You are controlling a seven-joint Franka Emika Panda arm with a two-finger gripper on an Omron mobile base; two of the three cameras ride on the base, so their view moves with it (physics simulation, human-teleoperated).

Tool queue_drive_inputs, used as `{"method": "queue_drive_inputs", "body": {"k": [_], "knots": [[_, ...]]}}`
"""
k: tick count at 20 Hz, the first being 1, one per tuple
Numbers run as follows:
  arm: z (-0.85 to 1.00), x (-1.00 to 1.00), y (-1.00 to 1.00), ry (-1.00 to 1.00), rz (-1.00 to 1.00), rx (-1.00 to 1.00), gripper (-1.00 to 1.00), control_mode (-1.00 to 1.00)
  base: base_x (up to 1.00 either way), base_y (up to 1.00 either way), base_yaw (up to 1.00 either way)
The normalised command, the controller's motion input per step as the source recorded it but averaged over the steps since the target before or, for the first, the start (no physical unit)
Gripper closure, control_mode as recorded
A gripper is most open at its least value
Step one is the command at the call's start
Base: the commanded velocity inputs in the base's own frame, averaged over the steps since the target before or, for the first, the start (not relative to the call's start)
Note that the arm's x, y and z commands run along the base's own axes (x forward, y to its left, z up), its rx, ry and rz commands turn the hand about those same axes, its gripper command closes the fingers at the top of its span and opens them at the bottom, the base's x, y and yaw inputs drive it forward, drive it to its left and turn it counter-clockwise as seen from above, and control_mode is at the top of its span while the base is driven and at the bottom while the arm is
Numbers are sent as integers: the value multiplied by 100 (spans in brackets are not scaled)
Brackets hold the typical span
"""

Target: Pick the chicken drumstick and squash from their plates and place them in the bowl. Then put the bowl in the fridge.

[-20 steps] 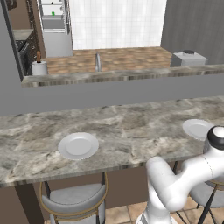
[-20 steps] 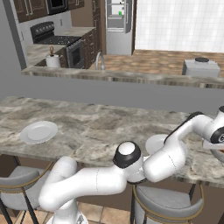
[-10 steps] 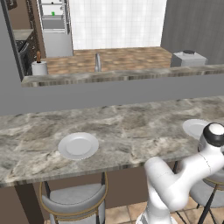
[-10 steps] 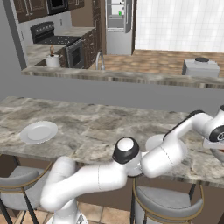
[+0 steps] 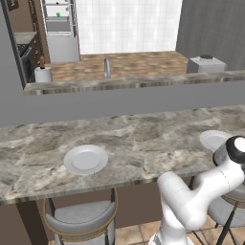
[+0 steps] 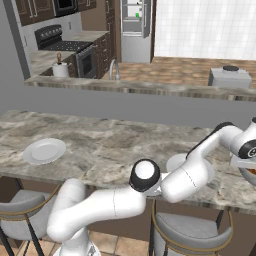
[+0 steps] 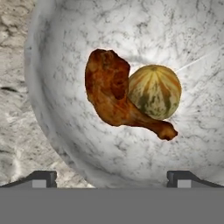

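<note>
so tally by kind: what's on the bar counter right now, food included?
plates: 2 (left plate, right plate)
bowl: 1
chicken drumstick: 1, in the bowl
squash: 1, in the bowl
Total: 5

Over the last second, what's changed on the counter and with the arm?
Very little. The arm's elbow joint has drifted slightly higher and to the left in the left base view, toward the near plate. The gripper stays open above the bowl, where the chicken drumstick and squash lie. The other plate hasn't moved.
</note>
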Motion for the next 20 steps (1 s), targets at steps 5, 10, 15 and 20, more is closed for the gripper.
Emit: {"method": "queue_drive_inputs", "body": {"k": [5,10,15,20], "knots": [[-3,-17,21,0,0,0,-100,-100,0,0,0],[-9,-13,21,0,0,0,-100,-100,0,0,0],[-19,-15,24,0,0,0,-100,-100,0,0,0],[-22,-2,18,-5,0,0,-100,-100,0,0,0]]}}
